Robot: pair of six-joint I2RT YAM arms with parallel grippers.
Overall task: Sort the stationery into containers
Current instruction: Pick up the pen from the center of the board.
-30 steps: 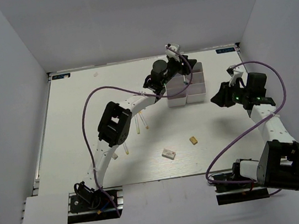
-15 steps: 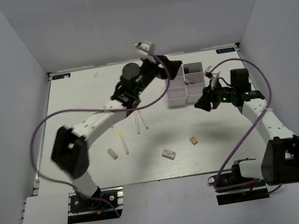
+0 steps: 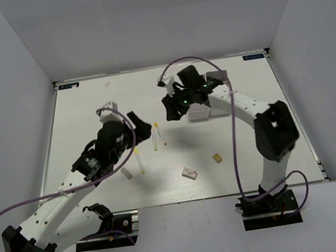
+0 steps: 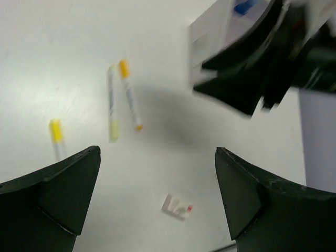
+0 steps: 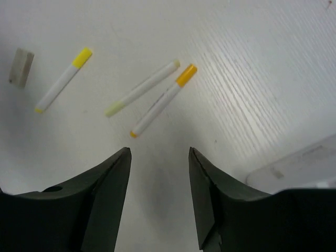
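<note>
Three thin pens lie mid-table: a pale one (image 3: 155, 141), an orange-capped one (image 3: 160, 133) and a yellow-capped one (image 3: 139, 160). A grey eraser (image 3: 126, 172), a white eraser (image 3: 189, 172) and a tan eraser (image 3: 217, 157) lie nearer. The white containers (image 3: 215, 108) are largely hidden behind the right arm. My right gripper (image 3: 171, 110) is open and empty above the table, just right of the pens (image 5: 164, 100). My left gripper (image 3: 141, 122) is open and empty, left of the pens (image 4: 113, 102), with the white eraser (image 4: 177, 206) showing between its fingers.
White walls enclose the table on three sides. The right arm's purple cable (image 3: 190, 60) loops over the containers. In the left wrist view the right gripper (image 4: 262, 68) is a blurred dark mass at top right. A container corner (image 5: 299, 163) shows in the right wrist view.
The left arm has pulled back from the containers to the left and nearer. The right arm has swung left across the containers to beside the pens.
</note>
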